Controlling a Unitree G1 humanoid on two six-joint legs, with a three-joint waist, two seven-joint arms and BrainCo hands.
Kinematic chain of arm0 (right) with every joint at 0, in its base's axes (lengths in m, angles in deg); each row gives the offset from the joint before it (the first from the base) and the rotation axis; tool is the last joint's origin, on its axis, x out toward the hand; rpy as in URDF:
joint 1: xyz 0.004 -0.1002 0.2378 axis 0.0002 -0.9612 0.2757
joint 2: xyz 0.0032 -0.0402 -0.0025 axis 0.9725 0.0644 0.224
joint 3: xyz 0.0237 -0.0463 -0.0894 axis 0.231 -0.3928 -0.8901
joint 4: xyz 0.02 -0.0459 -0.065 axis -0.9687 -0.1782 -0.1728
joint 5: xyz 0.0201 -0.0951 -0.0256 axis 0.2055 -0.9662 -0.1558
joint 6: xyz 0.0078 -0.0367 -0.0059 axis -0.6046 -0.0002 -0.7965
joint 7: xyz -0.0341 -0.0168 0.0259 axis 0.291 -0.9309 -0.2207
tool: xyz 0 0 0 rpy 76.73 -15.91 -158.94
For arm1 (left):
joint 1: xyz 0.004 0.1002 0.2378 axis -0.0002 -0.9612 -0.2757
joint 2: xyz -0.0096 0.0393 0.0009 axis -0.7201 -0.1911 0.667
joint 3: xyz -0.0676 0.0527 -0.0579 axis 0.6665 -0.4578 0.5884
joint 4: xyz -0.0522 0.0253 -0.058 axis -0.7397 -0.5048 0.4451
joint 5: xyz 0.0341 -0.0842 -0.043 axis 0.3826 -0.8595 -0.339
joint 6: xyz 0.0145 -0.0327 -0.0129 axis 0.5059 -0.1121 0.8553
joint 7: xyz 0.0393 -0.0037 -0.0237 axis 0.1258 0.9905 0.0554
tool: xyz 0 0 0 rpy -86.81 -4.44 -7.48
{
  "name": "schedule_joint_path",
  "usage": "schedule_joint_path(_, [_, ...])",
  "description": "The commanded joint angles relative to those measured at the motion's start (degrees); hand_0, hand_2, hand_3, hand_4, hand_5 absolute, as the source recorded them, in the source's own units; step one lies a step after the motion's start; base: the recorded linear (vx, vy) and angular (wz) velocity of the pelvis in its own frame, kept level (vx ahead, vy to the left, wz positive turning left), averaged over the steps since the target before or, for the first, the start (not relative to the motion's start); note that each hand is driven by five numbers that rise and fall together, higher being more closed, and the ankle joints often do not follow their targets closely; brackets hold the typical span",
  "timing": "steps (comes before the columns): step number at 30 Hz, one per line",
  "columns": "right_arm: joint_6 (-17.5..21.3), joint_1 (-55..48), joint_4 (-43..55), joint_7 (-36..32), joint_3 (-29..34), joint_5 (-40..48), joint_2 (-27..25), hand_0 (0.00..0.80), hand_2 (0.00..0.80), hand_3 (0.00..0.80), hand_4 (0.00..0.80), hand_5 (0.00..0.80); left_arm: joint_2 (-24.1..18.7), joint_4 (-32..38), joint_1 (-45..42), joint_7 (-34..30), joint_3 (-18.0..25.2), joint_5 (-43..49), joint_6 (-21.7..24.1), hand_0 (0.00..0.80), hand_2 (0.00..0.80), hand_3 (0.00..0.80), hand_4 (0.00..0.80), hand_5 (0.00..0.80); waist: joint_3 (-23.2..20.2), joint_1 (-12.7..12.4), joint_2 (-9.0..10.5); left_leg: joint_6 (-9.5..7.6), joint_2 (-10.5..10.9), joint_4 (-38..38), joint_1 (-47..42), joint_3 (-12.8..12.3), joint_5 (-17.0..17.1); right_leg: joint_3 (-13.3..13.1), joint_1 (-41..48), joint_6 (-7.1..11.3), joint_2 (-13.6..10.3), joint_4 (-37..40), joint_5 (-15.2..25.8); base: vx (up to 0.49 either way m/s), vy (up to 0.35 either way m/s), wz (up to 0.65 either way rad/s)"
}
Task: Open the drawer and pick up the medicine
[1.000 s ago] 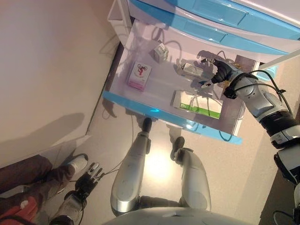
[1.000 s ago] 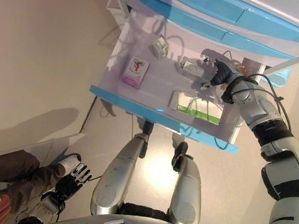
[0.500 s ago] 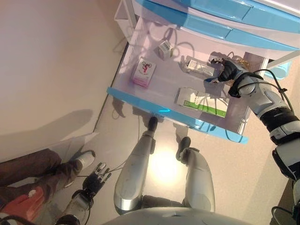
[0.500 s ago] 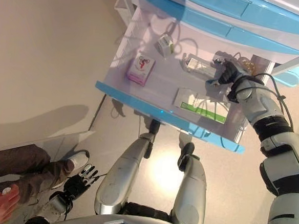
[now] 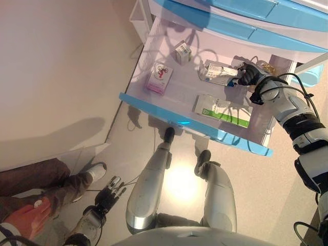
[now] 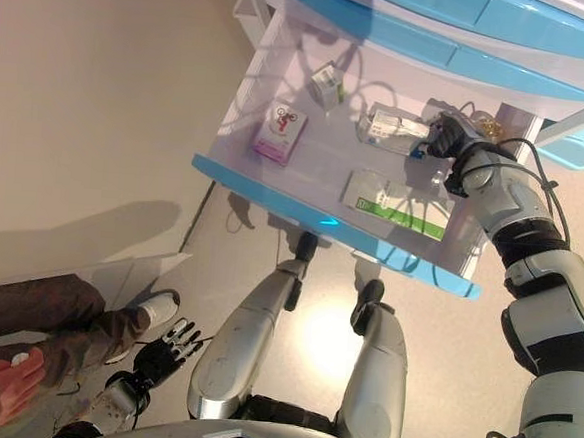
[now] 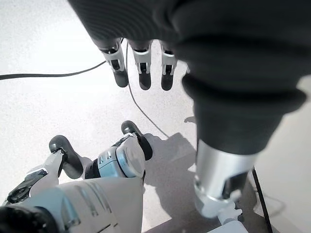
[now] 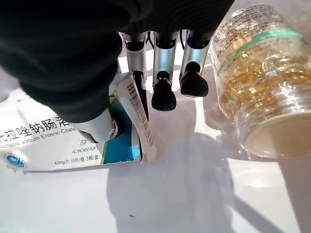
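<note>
The drawer (image 5: pixel 154 105), white with a blue front, stands pulled out. At its back right lies a white-and-blue medicine box (image 5: pixel 216 72). My right hand (image 5: pixel 246 76) is at that box's right end. In the right wrist view its thumb (image 8: pixel 99 127) rests on the box (image 8: pixel 48 141), and its fingers (image 8: pixel 163 92) reach down almost straight just past the box's end flap. The box lies flat on the drawer floor. My left hand (image 5: pixel 110 192) hangs low by the floor with relaxed fingers (image 7: pixel 141 68) and holds nothing.
A clear bottle of yellow capsules (image 8: pixel 252 82) lies right beside my right fingers. Also in the drawer are a pink box (image 5: pixel 160 78), a small box (image 5: pixel 183 52) and a long green-and-white box (image 5: pixel 221 110). Closed blue drawers (image 5: pixel 246 10) sit above. A person (image 5: pixel 46 189) crouches lower left.
My right hand has moved over to the end of the white-and-blue box, and its thumb is now on it. The camera has shifted a little. The left hand stays idle.
</note>
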State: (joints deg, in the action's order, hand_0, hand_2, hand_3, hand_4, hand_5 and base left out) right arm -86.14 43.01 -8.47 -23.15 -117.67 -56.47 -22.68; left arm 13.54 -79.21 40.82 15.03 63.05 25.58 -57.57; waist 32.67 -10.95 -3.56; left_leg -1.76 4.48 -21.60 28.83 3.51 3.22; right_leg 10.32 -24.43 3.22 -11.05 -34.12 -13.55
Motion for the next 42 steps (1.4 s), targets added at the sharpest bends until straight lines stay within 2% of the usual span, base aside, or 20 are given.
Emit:
schedule_joint_path(1, [1.6, 1.0, 0.4, -0.6, -3.2, -2.2, -2.1, 0.8, 0.8, 0.8, 0.8, 0.8, -0.2, 0.8, -3.3, -0.1, -1.8, 0.1, 0.0, 0.0, 0.0, 0.0, 0.0, 0.0, -2.9, -0.7, -2.54, -3.44, 0.7, 0.8, -3.6, -3.1, -8.4, 0.9, -3.0, -2.49, 2.9, -0.5, 4.5, 0.0, 0.0, 0.0])
schedule_joint_path(11, [3.9, 0.3, 4.6, 0.4, -3.6, -3.6, -2.5, 0.8, 0.8, 0.8, 0.8, 0.8, -0.3, 1.0, -3.5, -0.1, -1.1, 0.2, 0.1, 0.0, 0.0, 0.0, 0.0, 0.0, -2.9, -0.3, -2.24, -3.4, 0.5, 1.4, -4.2, -3.3, -8.3, 0.7, -2.7, -1.96, 2.9, -0.3, 5.0, 0.0, 0.0, 0.0])
schedule_joint_path(15, [4.8, -0.9, 9.1, 0.9, -1.7, -3.1, -2.6, 0.8, 0.8, 0.8, 0.8, 0.8, -0.3, 1.3, -3.7, -0.2, -0.7, 0.3, 0.4, 0.0, 0.0, 0.0, 0.0, 0.0, -2.9, 0.1, -1.79, -3.43, 0.4, 1.4, -4.8, -3.5, -8.4, 0.4, -2.2, -1.68, 3.1, -0.3, 5.2, 0.0, 0.0, 0.0])
schedule_joint_path(23, [9.5, -5.5, 19.6, -1.8, 3.2, -2.5, -2.9, 0.8, 0.8, 0.8, 0.8, 0.8, -0.3, 1.0, -4.1, -0.7, 0.7, 1.3, 0.8, 0.0, 0.0, 0.0, 0.0, 0.0, -2.9, 1.4, -0.63, -3.55, 0.1, 2.1, -6.8, -3.8, -8.8, -0.5, -0.6, -0.97, 3.4, 0.0, 5.8, 0.003, -0.034, -0.01])
schedule_joint_path(30, [12.6, -9.8, 32.4, -12.1, 6.6, -0.4, -4.3, 0.8, 0.8, 0.8, 0.8, 0.8, -0.5, 0.7, -3.9, -0.9, 2.5, 3.0, 0.9, 0.0, 0.0, 0.0, 0.0, 0.0, -2.9, 3.0, 0.62, -3.3, -0.2, 3.8, -10.4, -4.2, -8.9, -1.5, 2.5, -0.35, 3.8, 1.1, 6.1, 0.011, -0.045, -0.08])
schedule_joint_path(37, [15.8, -10.7, 42.0, -18.7, 7.1, 4.7, -7.5, 0.8, 0.8, 0.8, 0.8, 0.8, -0.9, -0.7, -3.5, -1.1, 3.4, 4.0, 1.3, 0.0, 0.0, 0.0, 0.0, 0.0, -4.3, 3.7, 1.71, -2.88, -0.5, 5.8, -13.6, -4.4, -8.9, -1.9, 5.8, -0.11, 4.3, 3.4, 6.1, 0.02, -0.055, -0.09])
schedule_joint_path(39, [17.3, -10.9, 45.1, -20.8, 7.7, 8.4, -8.3, 0.8, 0.8, 0.8, 0.8, 0.8, -1.0, -1.3, -3.5, -1.2, 3.7, 4.3, 1.5, 0.0, 0.0, 0.0, 0.0, 0.0, -5.3, 3.9, 2.08, -2.69, -0.6, 6.9, -14.8, -4.4, -8.7, -1.9, 6.9, -0.05, 4.5, 4.3, 5.9, 0.039, -0.07, -0.04])
schedule_joint_path(41, [17.1, -11.6, 48.0, -22.5, 8.9, 10.8, -8.6, 0.8, 0.8, 0.8, 0.8, 0.8, -0.9, -1.9, -3.4, -1.1, 3.9, 4.7, 1.6, 0.0, 0.0, 0.0, 0.0, 0.0, -6.1, 4.1, 2.43, -2.52, -0.7, 7.6, -15.7, -4.3, -8.7, -1.9, 7.8, 0.15, 4.6, 4.9, 6.0, 0.046, -0.052, -0.05])
schedule_joint_path(42, [17.6, -11.9, 51.0, -25.9, 9.7, 14.8, -8.5, 0.8, 0.8, 0.8, 0.8, 0.8, -0.7, -2.7, -3.5, -1.2, 4.2, 5.4, 1.9, 0.0, 0.0, 0.0, 0.0, 0.0, -6.9, 4.2, 2.76, -2.37, -0.7, 8.2, -16.5, -4.2, -8.7, -2.0, 8.8, 0.19, 4.7, 5.6, 5.8, 0.035, -0.039, -0.08])
